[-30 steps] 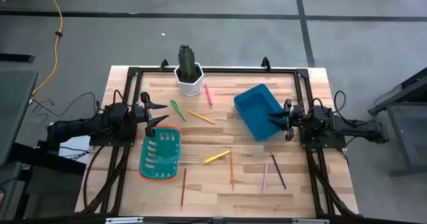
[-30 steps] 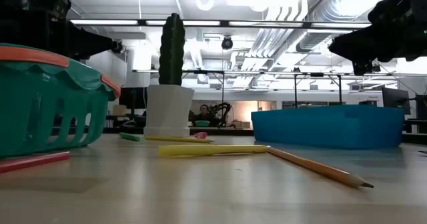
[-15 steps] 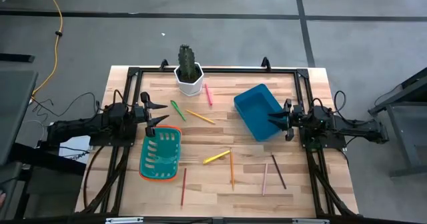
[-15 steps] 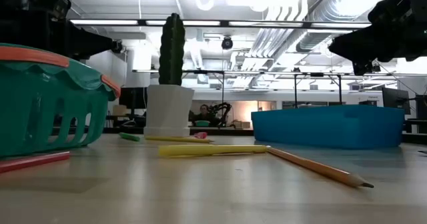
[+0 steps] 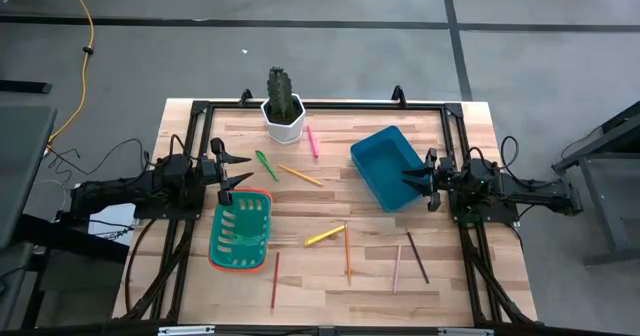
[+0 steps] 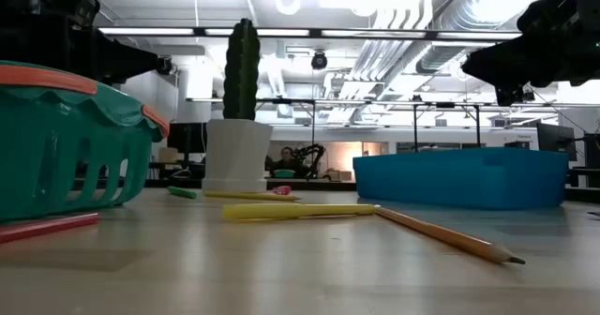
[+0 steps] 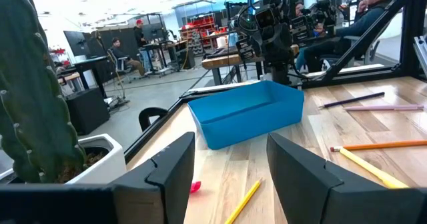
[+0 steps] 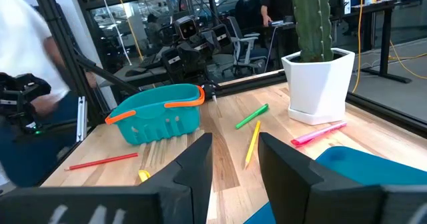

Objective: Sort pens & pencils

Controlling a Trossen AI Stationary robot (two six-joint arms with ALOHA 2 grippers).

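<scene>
Left gripper point(image 5: 238, 169) hangs at the table's left edge, fingers spread wide, holding nothing; right gripper point(image 5: 408, 179) at the right edge over the blue bin point(image 5: 386, 166), fingers also apart, empty.

Just ahead of the left gripper: green pen point(image 5: 267, 165), long axis diagonal, far end angled toward the table's front; beyond it a yellow-orange pencil point(image 5: 301, 176), also diagonal, running away from that gripper toward the bin; pink pen point(image 5: 312, 141) further off beside the white cactus pot point(image 5: 283, 122), near lengthwise front-to-back, slightly slanted.

Teal basket point(image 5: 241, 232) sits right beside the left gripper toward the table's front; red pencil point(image 5: 275, 280) lies past the basket's front corner, axis front-to-back.

Mid-table, well apart from both grippers: yellow pen point(image 5: 324, 236), axis mostly left-right with the right end tilted toward the back; orange pencil point(image 5: 347, 253) touching or just beside its right end, axis front-to-back; in the low view its sharpened tip points at the camera.

Front of the right gripper, toward the table's near edge: salmon pencil point(image 5: 397, 268) and dark brown pencil point(image 5: 417, 257), both roughly front-to-back, brown one slanted, apart from each other.
</scene>
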